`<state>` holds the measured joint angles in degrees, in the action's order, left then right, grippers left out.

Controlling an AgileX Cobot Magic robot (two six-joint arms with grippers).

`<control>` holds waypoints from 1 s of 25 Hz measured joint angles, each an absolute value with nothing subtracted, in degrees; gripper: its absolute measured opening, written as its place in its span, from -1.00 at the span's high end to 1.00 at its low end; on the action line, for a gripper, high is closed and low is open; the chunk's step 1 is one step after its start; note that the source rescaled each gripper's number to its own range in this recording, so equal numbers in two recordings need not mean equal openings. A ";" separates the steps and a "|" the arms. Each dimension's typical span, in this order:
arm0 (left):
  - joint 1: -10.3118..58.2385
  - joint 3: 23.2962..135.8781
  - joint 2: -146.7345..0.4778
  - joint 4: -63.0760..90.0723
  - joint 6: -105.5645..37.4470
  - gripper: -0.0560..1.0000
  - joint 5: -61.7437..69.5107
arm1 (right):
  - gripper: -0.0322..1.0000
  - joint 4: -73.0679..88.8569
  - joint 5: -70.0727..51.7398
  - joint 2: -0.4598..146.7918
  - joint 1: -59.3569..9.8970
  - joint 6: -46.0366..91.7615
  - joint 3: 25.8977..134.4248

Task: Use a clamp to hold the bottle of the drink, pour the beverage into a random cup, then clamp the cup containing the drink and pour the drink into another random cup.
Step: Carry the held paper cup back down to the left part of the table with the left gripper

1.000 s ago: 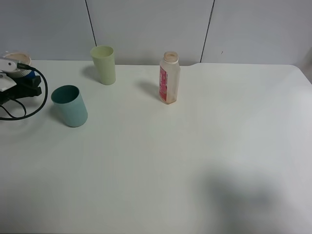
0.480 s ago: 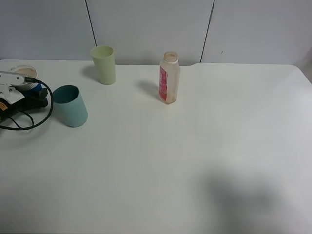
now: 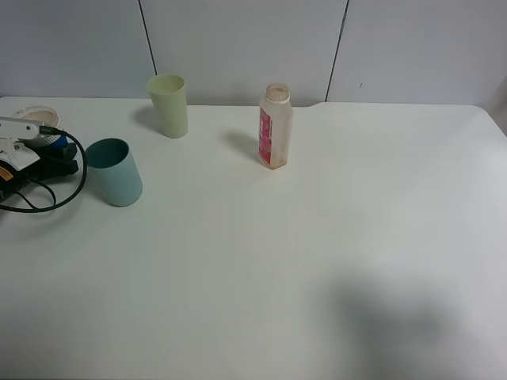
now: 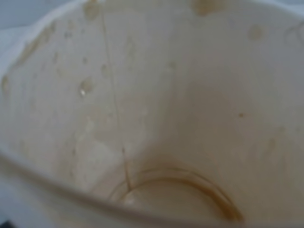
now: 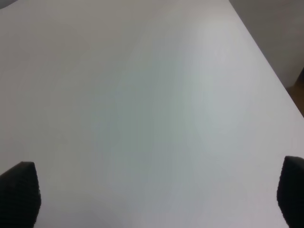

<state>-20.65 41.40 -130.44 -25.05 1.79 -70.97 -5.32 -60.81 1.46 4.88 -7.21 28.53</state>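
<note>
My left gripper (image 3: 46, 146) is at the table's far left, shut on the cup containing the drink (image 3: 37, 119), a paper cup with a blue sleeve and a white rim. The left wrist view is filled by this cup's tan inside (image 4: 156, 104), which shows brown drops and a thin brown ring (image 4: 180, 190) at the bottom. Just right of the gripper stands the teal tumbler (image 3: 113, 171). The bottle (image 3: 275, 127) with its red label stands upright and uncapped at the back centre. My right gripper (image 5: 152, 194) is open over bare table, out of the exterior view.
A pale green tumbler (image 3: 168, 104) stands at the back, left of the bottle. A black cable (image 3: 47, 198) loops from the left arm onto the white table (image 3: 317, 253). The table's right edge (image 5: 270, 61) shows in the right wrist view.
The left gripper carried the blue-sleeved cup nearer and a little to the right, closer to the teal tumbler, then held still. Nothing else moved.
</note>
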 joint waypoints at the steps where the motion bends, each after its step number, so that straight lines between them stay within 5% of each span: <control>1: -20.65 41.40 -130.44 -25.05 1.70 0.89 -70.97 | -1.00 -5.32 -60.81 1.46 4.88 -7.21 28.53; 13: -20.65 41.40 -130.44 -24.81 5.63 0.83 -70.80 | -1.00 -5.32 -60.81 1.46 4.88 -7.21 28.53; 15: -20.65 41.40 -130.49 -24.81 7.18 0.62 -70.42 | -1.00 -5.32 -60.81 1.46 4.88 -7.21 28.53; 19: -20.65 41.40 -130.65 -24.81 11.09 -0.16 -70.14 | -1.00 -5.32 -60.81 1.46 4.88 -7.21 28.53; 25: -20.65 41.40 -130.52 -24.81 12.41 -0.36 -70.20 | -1.00 -5.32 -60.81 1.46 4.88 -7.21 28.53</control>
<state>-20.65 41.40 -130.52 -24.81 12.41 -70.20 -5.32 -60.81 1.46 4.88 -7.21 28.53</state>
